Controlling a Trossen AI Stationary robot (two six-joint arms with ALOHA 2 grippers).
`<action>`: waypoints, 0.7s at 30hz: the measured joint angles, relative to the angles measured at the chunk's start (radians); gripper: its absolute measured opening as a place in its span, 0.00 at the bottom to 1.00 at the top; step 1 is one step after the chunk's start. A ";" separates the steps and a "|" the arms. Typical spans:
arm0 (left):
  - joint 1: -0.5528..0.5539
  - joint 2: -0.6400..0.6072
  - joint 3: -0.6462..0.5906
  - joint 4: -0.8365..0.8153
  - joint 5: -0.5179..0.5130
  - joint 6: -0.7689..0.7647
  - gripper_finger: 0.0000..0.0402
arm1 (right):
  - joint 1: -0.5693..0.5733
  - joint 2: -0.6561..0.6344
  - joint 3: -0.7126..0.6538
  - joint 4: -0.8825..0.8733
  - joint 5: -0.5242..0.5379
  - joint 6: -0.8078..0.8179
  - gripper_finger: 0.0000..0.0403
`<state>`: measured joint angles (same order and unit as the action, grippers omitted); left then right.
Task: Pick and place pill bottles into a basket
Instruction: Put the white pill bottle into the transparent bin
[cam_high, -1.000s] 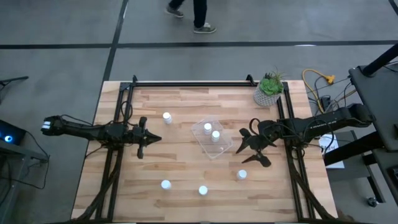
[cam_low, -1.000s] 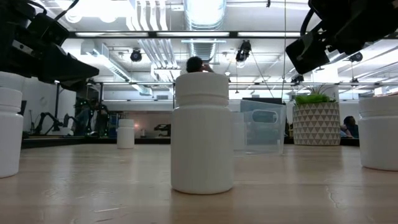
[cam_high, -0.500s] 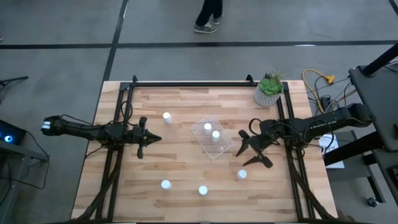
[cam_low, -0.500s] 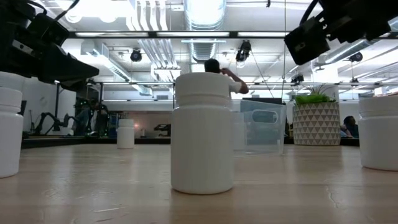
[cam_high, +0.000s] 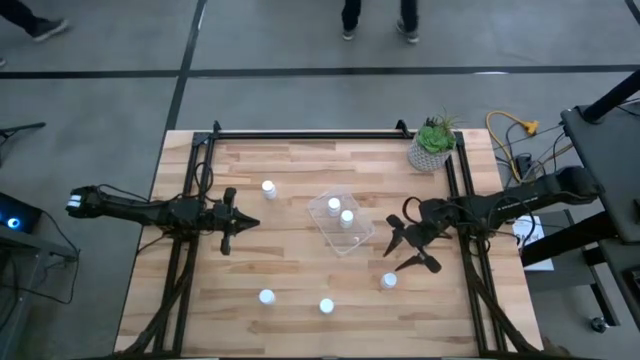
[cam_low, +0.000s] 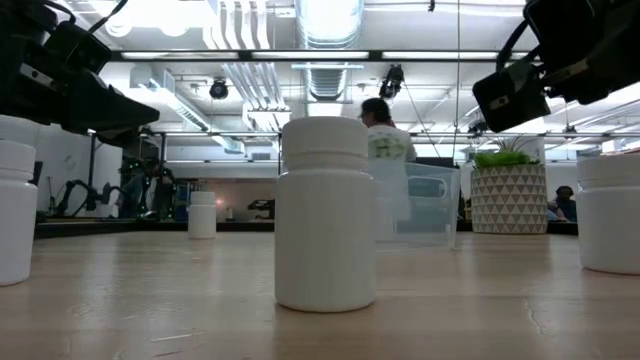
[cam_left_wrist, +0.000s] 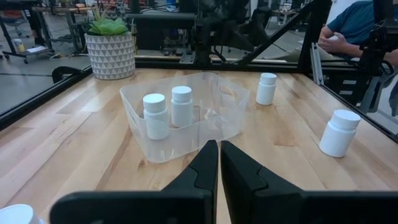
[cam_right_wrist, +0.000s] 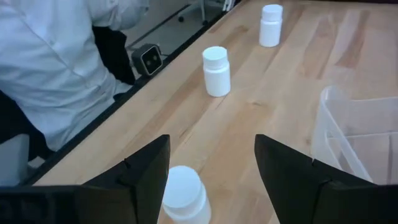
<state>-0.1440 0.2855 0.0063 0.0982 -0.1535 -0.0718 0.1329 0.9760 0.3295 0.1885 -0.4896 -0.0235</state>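
**Right pincer hovers by the near-right bottle**

Over the last second the right pincer (cam_high: 408, 250) has barely moved — it still hovers near the pill bottle (cam_high: 389, 281) at the near right of the desk (cam_high: 290, 270). Its fingers are half open, and its wrist view shows that bottle's cap (cam_right_wrist: 181, 186) between them.

Two more bottles stand on the near edge, one at centre (cam_high: 326, 306) and one to the left (cam_high: 266, 296), both well apart from the arms. Mid-desk, the clear basket already holds two bottles (cam_left_wrist: 169, 112), upright side by side. The left pincer (cam_high: 228, 221) waits at the left, fingers pressed together and empty. Farther off, a lone bottle (cam_high: 268, 188) stands left of the basket, and a potted plant (cam_high: 432, 143) sits at the far right corner — clear of the likely carry path. Beyond the desk a person (cam_high: 378, 14) walks past.
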 joint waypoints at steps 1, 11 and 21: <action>0.000 0.000 0.000 0.001 0.000 0.000 0.00 | 0.000 -0.008 -0.012 0.015 0.007 0.002 0.56; 0.000 0.000 0.000 0.007 0.000 -0.001 0.00 | -0.002 -0.175 -0.112 0.031 0.100 0.035 0.56; 0.000 0.000 0.000 0.007 0.000 -0.001 0.00 | -0.002 -0.331 -0.191 0.031 0.101 0.055 0.56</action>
<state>-0.1440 0.2859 0.0063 0.1051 -0.1536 -0.0727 0.1307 0.6452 0.1382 0.2195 -0.3889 0.0315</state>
